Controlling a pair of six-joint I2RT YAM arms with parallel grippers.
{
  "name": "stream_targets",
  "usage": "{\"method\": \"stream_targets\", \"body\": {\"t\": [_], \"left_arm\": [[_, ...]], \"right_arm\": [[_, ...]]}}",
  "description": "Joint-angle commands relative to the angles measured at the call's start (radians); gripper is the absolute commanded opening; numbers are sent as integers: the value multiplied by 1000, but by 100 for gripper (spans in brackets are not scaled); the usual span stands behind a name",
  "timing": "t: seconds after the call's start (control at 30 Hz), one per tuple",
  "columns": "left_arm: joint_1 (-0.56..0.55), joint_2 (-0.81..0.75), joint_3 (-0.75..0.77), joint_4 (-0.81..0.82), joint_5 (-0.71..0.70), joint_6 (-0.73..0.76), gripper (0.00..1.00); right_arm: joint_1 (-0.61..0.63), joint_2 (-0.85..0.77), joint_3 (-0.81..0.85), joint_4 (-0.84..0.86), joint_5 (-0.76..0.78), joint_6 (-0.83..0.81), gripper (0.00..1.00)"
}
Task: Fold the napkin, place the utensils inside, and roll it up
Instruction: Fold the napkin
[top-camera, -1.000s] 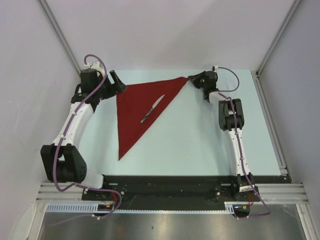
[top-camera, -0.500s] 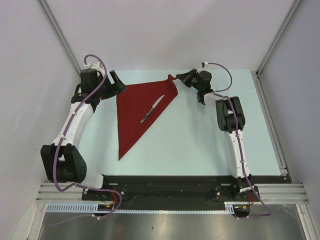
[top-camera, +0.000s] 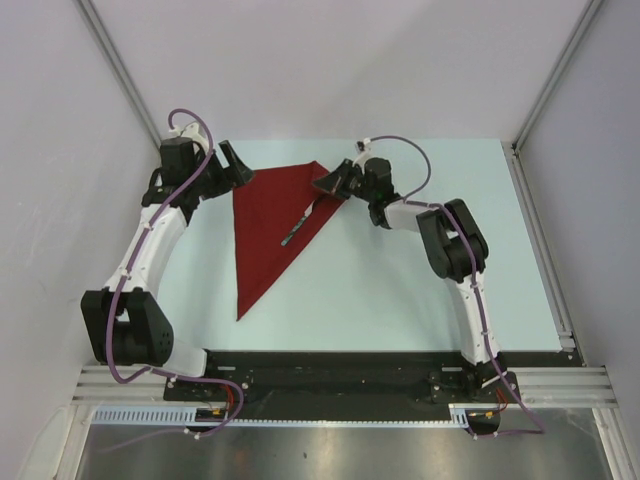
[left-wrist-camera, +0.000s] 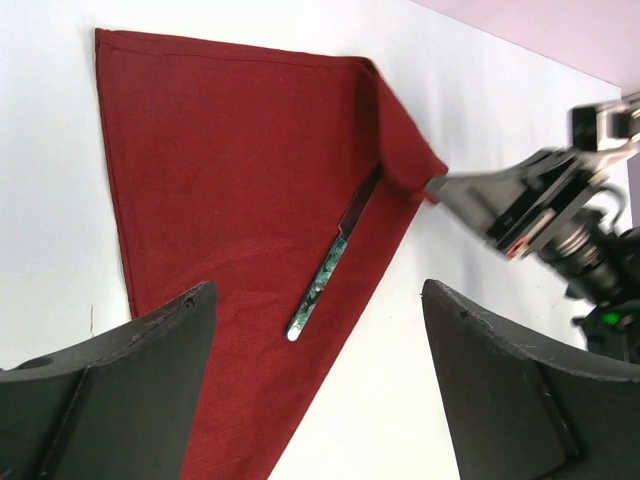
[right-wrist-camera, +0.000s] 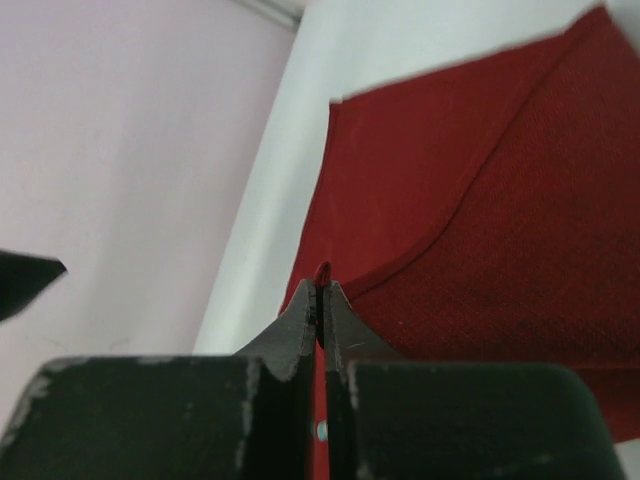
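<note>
The dark red napkin (top-camera: 268, 222) lies on the table as a triangle, its right corner lifted and folded leftward. My right gripper (top-camera: 326, 186) is shut on that corner; red cloth (right-wrist-camera: 322, 272) pokes out between its fingertips. One utensil (top-camera: 295, 231), a slim knife with a dark patterned handle, lies on the napkin (left-wrist-camera: 230, 190), and the folded corner covers its blade end (left-wrist-camera: 362, 200). My left gripper (top-camera: 240, 166) stands open at the napkin's far left corner, above the cloth and holding nothing.
Pale walls close in the table (top-camera: 400, 290) at the left, back and right. A metal rail (top-camera: 540, 240) runs along its right edge. The arm bases sit on the black mount (top-camera: 330, 375) at the near edge.
My right gripper has pulled the napkin's right corner leftward over the cloth, covering the knife's blade end. The left arm has not moved.
</note>
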Motion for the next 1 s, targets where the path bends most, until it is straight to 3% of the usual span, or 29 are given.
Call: {"method": "stream_targets", "body": {"t": [0.0, 0.77, 0.8, 0.93, 0.97], "left_arm": [[15, -43, 22, 25, 33, -15, 88], [21, -42, 17, 34, 64, -32, 88], [21, -42, 16, 35, 64, -30, 88], [21, -40, 19, 34, 62, -30, 88], [21, -40, 19, 34, 64, -30, 88]], "right_arm": [[63, -85, -75, 20, -26, -41, 0], [238, -73, -230, 112, -12, 37, 0], [236, -70, -230, 109, -12, 34, 2], [241, -77, -233, 100, -34, 13, 42], [245, -92, -233, 92, -40, -1, 46]]}}
